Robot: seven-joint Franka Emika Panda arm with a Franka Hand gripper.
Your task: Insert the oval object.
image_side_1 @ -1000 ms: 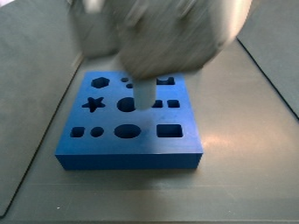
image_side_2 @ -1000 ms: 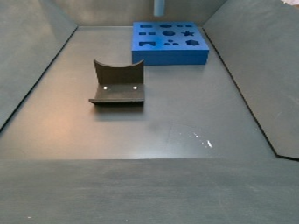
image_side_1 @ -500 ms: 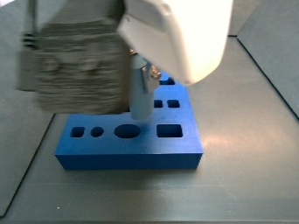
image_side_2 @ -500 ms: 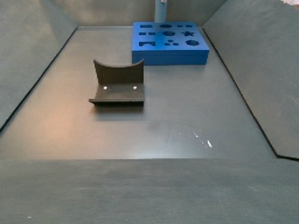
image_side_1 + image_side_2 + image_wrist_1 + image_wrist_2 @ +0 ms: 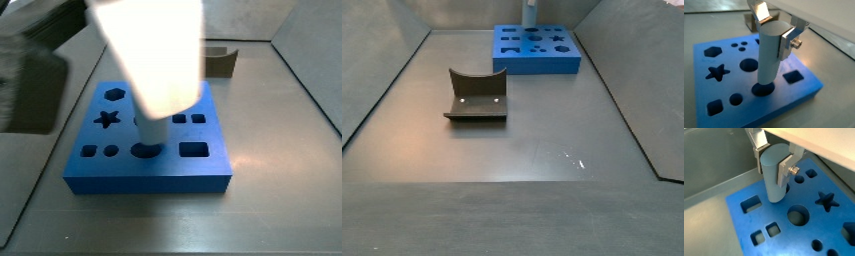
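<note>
I judge the oval object (image 5: 771,57) to be light and rigid — a tall, slim, pale grey-blue peg with smooth rounded sides, likely a little slippery under my pads, not fragile. The sensible place to hold it is high on its flatter flanks, near the top, so the lower length stays free to enter a hole.

That is where my gripper (image 5: 777,31) has it. In both wrist views my silver fingers (image 5: 786,165) are closed against opposite sides of the peg's upper end, parted only by the peg's own thickness, with nothing else between them. The peg hangs upright, or very nearly so.

Its lower end hangs just above the blue block (image 5: 804,90), over a dark rounded hole (image 5: 764,89) in the row nearest the block's front edge. In a side view (image 5: 150,135) the peg's foot also shows over that hole, between a small round opening and a square one. The tip is not yet inside or resting on the rim.

All of the peg is above the block, so I judge the insertion not yet begun; a smooth peg held only at the top could tilt if it catches the rim.

The olive-brown block with its curved notch (image 5: 476,95) lies on the floor, well apart from the blue block.
</note>
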